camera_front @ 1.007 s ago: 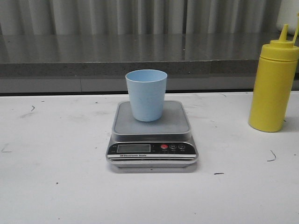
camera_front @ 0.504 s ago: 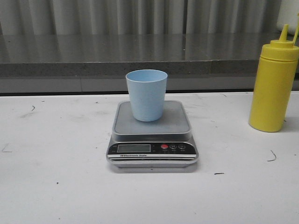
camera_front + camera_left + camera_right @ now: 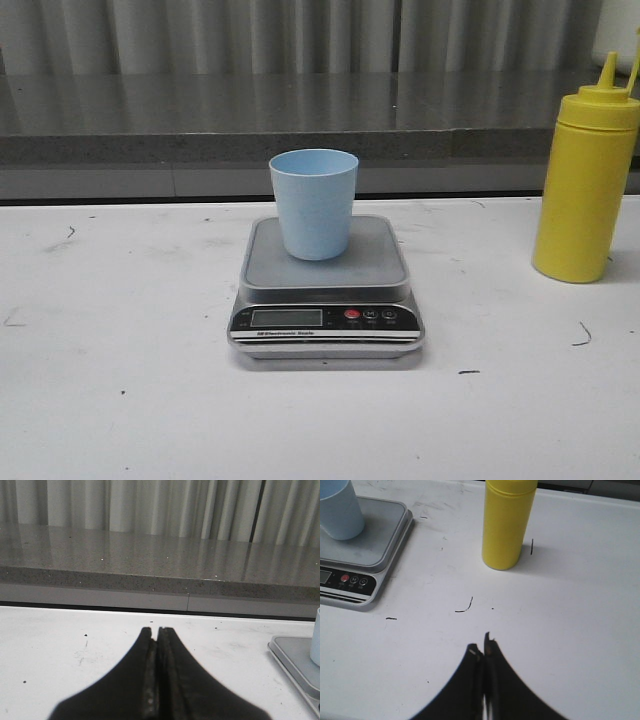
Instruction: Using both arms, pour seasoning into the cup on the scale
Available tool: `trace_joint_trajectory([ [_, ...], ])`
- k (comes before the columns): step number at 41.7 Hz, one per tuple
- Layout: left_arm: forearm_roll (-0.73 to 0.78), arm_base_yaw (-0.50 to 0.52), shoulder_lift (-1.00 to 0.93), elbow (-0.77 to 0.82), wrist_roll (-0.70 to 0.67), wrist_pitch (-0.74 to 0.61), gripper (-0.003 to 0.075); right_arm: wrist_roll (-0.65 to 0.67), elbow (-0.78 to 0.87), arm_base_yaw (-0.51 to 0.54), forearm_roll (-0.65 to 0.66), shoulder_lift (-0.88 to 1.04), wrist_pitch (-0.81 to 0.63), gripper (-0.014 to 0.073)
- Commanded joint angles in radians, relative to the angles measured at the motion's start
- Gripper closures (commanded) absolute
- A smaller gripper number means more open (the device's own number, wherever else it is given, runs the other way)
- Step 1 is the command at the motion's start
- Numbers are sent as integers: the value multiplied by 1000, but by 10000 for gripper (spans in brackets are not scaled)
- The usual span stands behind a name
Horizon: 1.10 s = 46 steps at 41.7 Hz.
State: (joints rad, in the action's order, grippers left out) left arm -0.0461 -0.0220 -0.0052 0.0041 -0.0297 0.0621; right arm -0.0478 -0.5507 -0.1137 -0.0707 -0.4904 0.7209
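The pale blue cup (image 3: 313,203) stands upright on the silver-grey scale (image 3: 327,290) at the middle of the white table. The yellow seasoning bottle (image 3: 585,180) stands upright at the far right. Neither arm shows in the front view. In the left wrist view my left gripper (image 3: 156,629) is shut and empty, well above the table to the left of the scale (image 3: 295,662). In the right wrist view my right gripper (image 3: 481,642) is shut and empty, above the table in front of the bottle (image 3: 507,522), with the scale (image 3: 362,555) and cup (image 3: 339,507) off to its left.
A grey stone ledge (image 3: 250,120) runs along the back of the table below a ribbed curtain wall. Small dark marks dot the white tabletop (image 3: 120,380).
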Motion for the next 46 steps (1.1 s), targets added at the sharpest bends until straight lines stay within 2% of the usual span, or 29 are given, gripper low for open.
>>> trace_joint_trajectory([
  [1, -8, 1, -18, 26, -1, -86, 740, -9, -26, -3, 1, -1, -66, 712],
  [23, -8, 1, -18, 26, -1, -86, 740, -9, -26, -3, 1, -1, -66, 712],
  [28, -8, 1, -18, 26, -1, -86, 740, -9, 5, 11, 39, 72, -89, 712],
  [40, -8, 1, -18, 26, -1, -86, 740, -9, 299, 129, 54, 366, -414, 712],
  [46, -8, 1, -16, 26, -1, -86, 740, -9, 457, 148, 53, 469, -580, 712],
])
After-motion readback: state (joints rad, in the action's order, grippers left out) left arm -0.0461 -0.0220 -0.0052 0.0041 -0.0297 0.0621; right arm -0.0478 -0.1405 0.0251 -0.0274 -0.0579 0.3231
